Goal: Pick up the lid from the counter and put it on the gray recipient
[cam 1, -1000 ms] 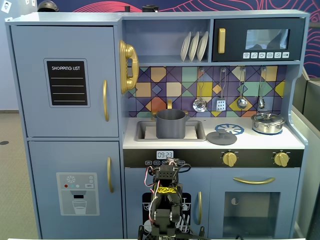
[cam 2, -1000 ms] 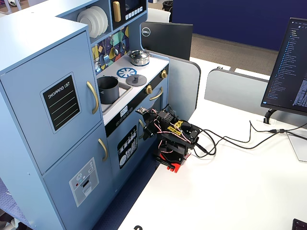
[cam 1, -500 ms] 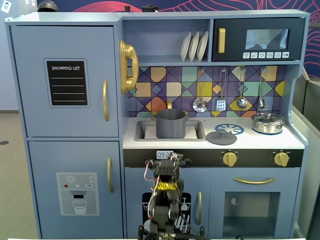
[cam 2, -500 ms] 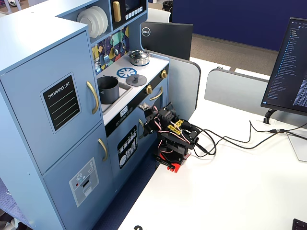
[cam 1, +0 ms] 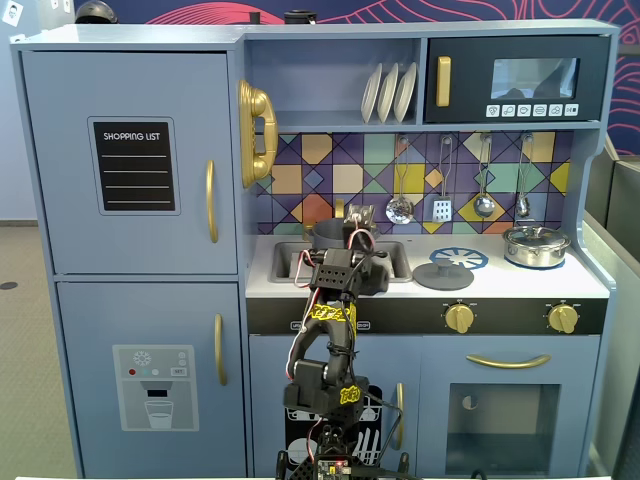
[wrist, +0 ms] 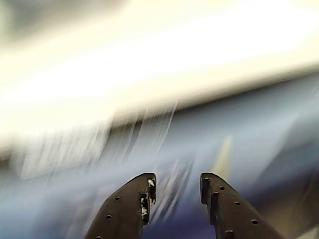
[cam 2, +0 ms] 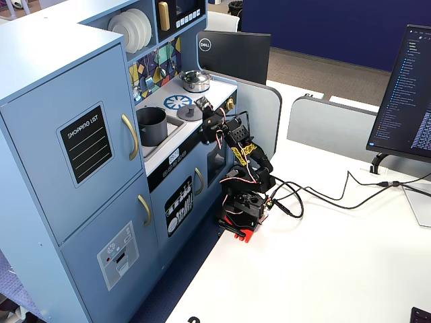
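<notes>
The dark-gray lid (cam 1: 443, 274) lies flat on the white counter (cam 1: 520, 282), in front of the blue burner print. It also shows in a fixed view (cam 2: 190, 114), partly behind the arm. The gray pot (cam 1: 326, 236) stands in the sink recess and shows in the side view too (cam 2: 151, 125). My gripper (cam 1: 360, 215) is raised above the counter's front edge, between pot and lid, touching neither. It also shows from the side (cam 2: 201, 103). In the wrist view the gripper (wrist: 177, 181) is open and empty; the background is motion-blurred.
A shiny steel pot with its lid (cam 1: 536, 246) stands at the counter's right end. Utensils hang on the tiled back wall (cam 1: 440, 195). The arm's base (cam 2: 241, 214) sits on the white desk beside cables; a monitor (cam 2: 407, 94) stands at the right.
</notes>
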`<state>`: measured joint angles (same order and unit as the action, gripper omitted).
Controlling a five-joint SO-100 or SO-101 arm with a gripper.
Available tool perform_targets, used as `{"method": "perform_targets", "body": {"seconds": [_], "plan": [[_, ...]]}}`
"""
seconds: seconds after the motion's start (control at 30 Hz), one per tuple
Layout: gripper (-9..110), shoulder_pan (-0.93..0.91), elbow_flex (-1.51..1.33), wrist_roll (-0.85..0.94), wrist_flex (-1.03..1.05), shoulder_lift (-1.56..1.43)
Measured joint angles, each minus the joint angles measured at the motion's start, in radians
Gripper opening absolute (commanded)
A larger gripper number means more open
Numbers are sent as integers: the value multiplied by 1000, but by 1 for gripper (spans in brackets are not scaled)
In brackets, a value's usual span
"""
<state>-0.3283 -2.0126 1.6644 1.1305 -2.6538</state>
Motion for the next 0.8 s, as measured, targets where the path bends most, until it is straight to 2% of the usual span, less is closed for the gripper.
{"method": "perform_targets", "body": {"seconds": [0.23, 0.47, 0.63, 0.73, 0.8], "plan": [[0, -158, -147, -40, -554, -14], [0, -256, -207, -40, -712, 5], [26, -290, -241, -81, -856, 72], [33, -305, -282, -112, -934, 103], [33, -310, -322, -117, -992, 120]]}}
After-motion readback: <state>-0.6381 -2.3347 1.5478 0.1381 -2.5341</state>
